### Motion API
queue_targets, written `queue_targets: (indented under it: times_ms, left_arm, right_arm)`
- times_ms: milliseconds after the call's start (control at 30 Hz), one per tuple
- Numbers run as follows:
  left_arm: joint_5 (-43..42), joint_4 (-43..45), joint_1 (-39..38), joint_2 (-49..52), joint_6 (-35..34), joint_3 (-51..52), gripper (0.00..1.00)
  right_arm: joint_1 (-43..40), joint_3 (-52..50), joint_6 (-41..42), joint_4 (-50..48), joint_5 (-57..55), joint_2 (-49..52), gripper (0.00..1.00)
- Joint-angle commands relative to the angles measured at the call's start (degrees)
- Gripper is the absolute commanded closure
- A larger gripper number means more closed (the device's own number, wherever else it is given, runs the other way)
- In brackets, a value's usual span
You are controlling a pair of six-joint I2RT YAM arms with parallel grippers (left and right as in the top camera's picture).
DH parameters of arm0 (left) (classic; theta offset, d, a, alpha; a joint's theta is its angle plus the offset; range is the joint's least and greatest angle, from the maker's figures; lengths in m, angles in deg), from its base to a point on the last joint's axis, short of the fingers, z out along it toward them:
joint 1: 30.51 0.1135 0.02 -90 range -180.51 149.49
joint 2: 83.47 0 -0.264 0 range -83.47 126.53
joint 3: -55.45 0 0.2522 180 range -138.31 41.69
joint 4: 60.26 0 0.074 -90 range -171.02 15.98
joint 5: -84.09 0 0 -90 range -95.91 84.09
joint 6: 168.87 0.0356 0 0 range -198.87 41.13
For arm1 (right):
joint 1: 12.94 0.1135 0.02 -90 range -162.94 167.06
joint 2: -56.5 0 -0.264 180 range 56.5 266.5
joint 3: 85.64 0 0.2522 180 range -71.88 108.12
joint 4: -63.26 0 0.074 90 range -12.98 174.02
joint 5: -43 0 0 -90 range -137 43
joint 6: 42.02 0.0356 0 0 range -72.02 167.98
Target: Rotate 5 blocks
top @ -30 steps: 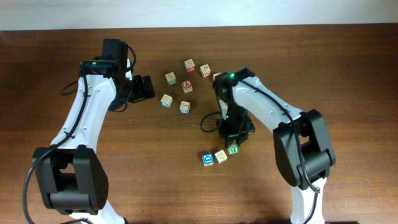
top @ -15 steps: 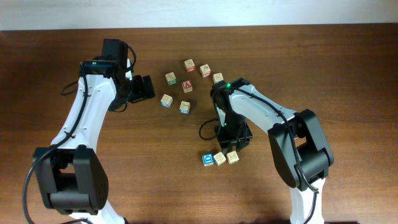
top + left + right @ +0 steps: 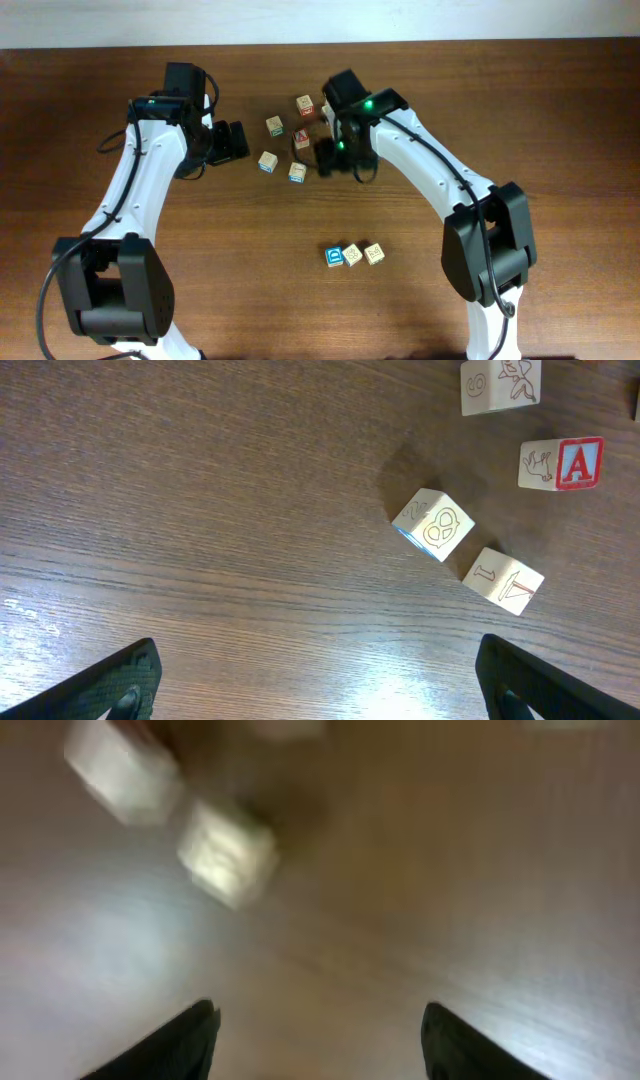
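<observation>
Blocks: small light-wood alphabet cubes, held in two lots on the tabletop.

Lot one: a row of three at near centre, side by side and close-set. The leftmost is a blue-faced block.

Lot two: a loose cluster at far centre. It includes a teal-edged block and a blue-edged block near each other, and a green-marked block farther back. A red "A" cube sits among them and is not one of those to be turned.

Left pincer: released, jaws spread wide, nothing between them. It hangs just left of the cluster, well apart from the near row.

Right pincer: released, nothing between its fingers. It stands at the right side of the cluster, just beside the blue-edged block. Its wrist view is smeared, so finer detail cannot be told.

Hazards, as I judge them:
- The cluster is tightly stocked, so a spread finger coming down could nudge a neighbour and spoil its lie.
- All cubes match in size, so the red "A" cube or another wrong one could be taken by mistake.
- A cube pinched on its corners rather than its flat sides may twist out and tumble to an unintended face.
- Both arms crowd the same far cluster, so they could knock together.
- With lookalike cubes in two lots, the count of five could be lost.
</observation>
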Motion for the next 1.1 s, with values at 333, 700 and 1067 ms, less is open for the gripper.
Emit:
queue_targets:
  times_ms: [333, 700, 1067]
  left_arm:
    - [0.42, -0.04, 0.00, 0.17, 0.90, -0.98, 0.01]
    - [0.42, -0.04, 0.00, 0.17, 0.90, -0.98, 0.01]
    - [0.42, -0.04, 0.00, 0.17, 0.90, -0.98, 0.01]
  right_arm:
    - [3.54, 0.74, 22.93, -16.09, -3.08, 10.19, 0.32]
    - [6.01, 0.68, 24.15, -15.78, -5.07, 12.04, 0.47]
    - [5.31, 1.38, 21.31, -7.85, -4.61, 11.23, 0.65]
